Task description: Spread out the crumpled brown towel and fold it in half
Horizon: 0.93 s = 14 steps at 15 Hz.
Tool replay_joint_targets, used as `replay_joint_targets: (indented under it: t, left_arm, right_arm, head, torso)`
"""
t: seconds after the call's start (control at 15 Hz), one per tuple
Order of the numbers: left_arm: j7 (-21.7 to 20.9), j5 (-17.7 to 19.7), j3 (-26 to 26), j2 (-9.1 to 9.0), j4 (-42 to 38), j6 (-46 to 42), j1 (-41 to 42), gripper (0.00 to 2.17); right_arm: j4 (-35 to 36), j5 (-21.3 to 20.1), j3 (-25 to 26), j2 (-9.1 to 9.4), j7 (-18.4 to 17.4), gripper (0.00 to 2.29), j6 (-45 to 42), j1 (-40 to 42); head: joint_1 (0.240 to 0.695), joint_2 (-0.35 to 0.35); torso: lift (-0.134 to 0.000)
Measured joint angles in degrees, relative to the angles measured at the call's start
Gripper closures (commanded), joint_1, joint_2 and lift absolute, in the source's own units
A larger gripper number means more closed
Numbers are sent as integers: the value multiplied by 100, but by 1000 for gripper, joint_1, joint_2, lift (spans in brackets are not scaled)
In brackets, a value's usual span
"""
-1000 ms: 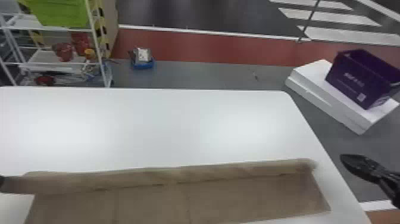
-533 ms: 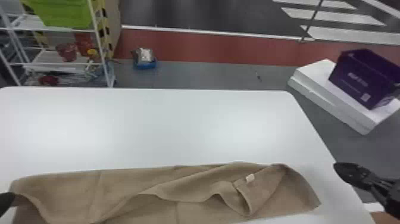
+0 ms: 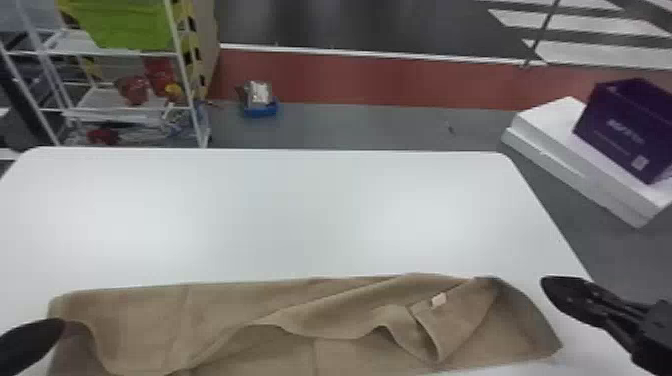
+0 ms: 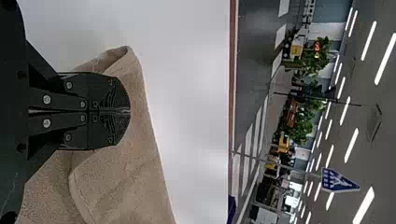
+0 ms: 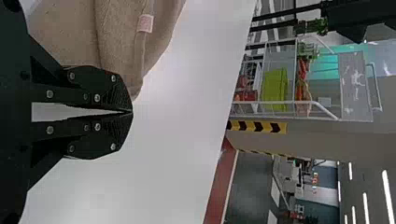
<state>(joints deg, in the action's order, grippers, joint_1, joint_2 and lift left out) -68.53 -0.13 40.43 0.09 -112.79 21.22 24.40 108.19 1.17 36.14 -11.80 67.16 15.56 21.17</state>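
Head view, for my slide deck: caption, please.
Rumpled brown cloth towel on white table, black left gripper and black right gripper at its ends.

One left hand [image 3: 56, 331], one right hand [image 3: 551, 289], one towel [image 3: 250, 305], one desk [image 3: 300, 215], one purple box [image 3: 610, 135], one rack [image 3: 186, 75], one road sign [image 4: 338, 181].

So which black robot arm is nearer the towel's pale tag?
The right arm, just off the towel's right end, where the tag lies; the left arm is at the opposite end.

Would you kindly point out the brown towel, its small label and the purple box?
Brown towel [image 3: 145, 320]: head view, its left part.
Label [image 3: 439, 300]: head view, its middle.
Purple box [image 3: 612, 132]: head view, its printed side.
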Motion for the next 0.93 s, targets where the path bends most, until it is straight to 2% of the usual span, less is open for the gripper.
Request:
replay_joint_targets:
  t: [0.07, 0.2, 0.33, 0.53, 0.8, 0.87, 0.93]
  left_arm:
    - [-3, -3, 0, 0, 2, -1, 7, 1447]
    - [-3, -4, -1, 0, 2, -1, 19, 1447]
    - [-3, -4, -15, 0, 3, -7, 21, 1447]
    - [-3, -4, -26, 0, 3, -16, 15, 1447]
    - [-2, -4, -24, 1, 139, -91, -36, 1447]
    - [-5, -4, -26, 7, 168, -100, -50, 1447]
    - [-5, -4, -28, 12, 186, -103, -60, 1447]
  right_arm:
    - [260, -8, -133, 113, -9, 1031, 212, 45]
    - [845, -109, -554, 337, -29, 829, 700, 174]
    - [1307, -387, -1067, 473, -67, 829, 1113, 304]
    - [1609, -1033, -1764, 506, -195, 829, 1462, 407]
    - [1618, -1662, -2314, 467, -489, 826, 1487, 442]
    - [1603, -1791, -2422, 462, -524, 660, 1530, 418]
    - [1595, -1891, -2517, 460, -532, 299, 1642, 361]
  head:
    - [695, -22]
    - [695, 72]
    - [695, 137]
    - [695, 223]
    - [695, 254]
    - [695, 264]
    - [695, 268]
  torso:
    - [-124]
    - [-124]
    - [-124]
    - [-124]
    - [-124]
    - [-124]
    - [-124]
